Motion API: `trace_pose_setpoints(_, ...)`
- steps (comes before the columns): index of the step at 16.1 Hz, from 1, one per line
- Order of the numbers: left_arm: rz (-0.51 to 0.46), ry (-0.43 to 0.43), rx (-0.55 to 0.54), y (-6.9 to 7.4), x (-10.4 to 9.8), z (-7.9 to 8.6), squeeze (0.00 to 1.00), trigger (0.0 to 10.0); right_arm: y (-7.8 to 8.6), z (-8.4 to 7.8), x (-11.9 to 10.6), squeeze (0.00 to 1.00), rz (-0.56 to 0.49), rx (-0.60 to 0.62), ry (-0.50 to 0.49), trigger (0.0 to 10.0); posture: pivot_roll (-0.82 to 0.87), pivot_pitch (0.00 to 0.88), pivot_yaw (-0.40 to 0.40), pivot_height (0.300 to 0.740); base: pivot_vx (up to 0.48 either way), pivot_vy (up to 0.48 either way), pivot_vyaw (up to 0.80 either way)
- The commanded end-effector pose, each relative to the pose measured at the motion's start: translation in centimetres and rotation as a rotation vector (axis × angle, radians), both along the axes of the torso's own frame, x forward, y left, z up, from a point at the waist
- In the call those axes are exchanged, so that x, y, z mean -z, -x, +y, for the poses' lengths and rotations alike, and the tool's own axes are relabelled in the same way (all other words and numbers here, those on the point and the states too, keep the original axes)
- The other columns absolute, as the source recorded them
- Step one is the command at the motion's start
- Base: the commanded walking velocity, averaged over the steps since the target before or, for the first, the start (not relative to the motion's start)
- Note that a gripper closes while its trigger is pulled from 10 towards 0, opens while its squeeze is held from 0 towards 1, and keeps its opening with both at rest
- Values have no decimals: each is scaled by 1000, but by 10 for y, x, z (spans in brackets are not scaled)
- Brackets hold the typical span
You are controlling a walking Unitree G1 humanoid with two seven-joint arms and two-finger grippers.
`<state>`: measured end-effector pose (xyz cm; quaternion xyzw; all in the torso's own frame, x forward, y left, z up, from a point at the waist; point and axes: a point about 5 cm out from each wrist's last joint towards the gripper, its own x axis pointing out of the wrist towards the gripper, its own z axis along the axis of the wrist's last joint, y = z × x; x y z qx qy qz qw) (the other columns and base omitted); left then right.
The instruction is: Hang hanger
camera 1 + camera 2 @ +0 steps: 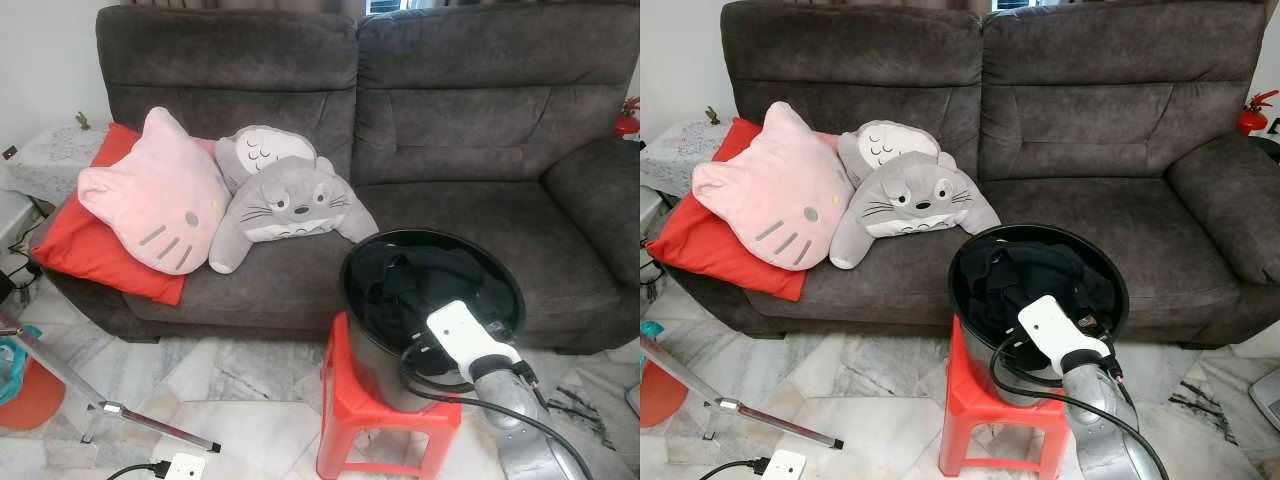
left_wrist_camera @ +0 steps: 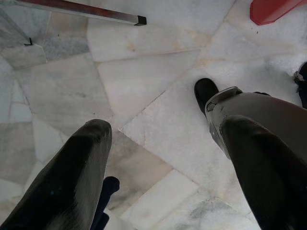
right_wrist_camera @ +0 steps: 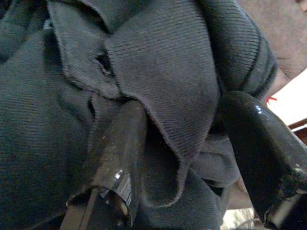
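None of the hanging looks done: the right end effector (image 3: pixel 184 158), fingers apart around dark clothing (image 3: pixel 158 72), reaches inside the black bucket (image 1: pixel 970 240), no hanger discernible; left end effector (image 2: pixel 168 167), spread, idles.

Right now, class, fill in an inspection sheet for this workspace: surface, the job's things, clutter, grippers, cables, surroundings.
Surface: pale marble floor; red plastic stool standing on it.
Job's things: black bucket on the stool, holding dark clothing; hanger nothing seen.
Clutter: pink cat cushion, grey plush cushion and red cushion on the sofa.
Grippers: right gripper inside the bucket, fingers open around a fold of the clothing; left gripper open above the floor.
Cables: black cable looping along the right arm; another at the left gripper's white housing.
Surroundings: dark grey sofa; metal rack leg.
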<state>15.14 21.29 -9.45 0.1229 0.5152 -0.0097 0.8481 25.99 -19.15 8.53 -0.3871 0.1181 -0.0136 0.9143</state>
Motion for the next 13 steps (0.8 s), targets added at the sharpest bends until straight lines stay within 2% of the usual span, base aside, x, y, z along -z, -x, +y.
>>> trace_pose_setpoints(1, 13, -11, 17, 3, 1, 1, 0, 10000, -2, -3, -1, 0, -4, 24, 5, 4902, -201, 0, 29, 740, 0, 0, 0)
trace_pose_setpoints(2, 14, -11, 18, 3, 1, 1, 0, 10000, -2, -4, -1, 0, -7, 33, 8, 0, -199, 0, 28, 740, 0, 0, 0)
trace_pose_setpoints(13, 14, -13, 21, 2, 1, 2, 0, 10000, -3, -9, 0, 0, -6, 88, 9, 0, -198, 0, 32, 740, 0, 0, 0)
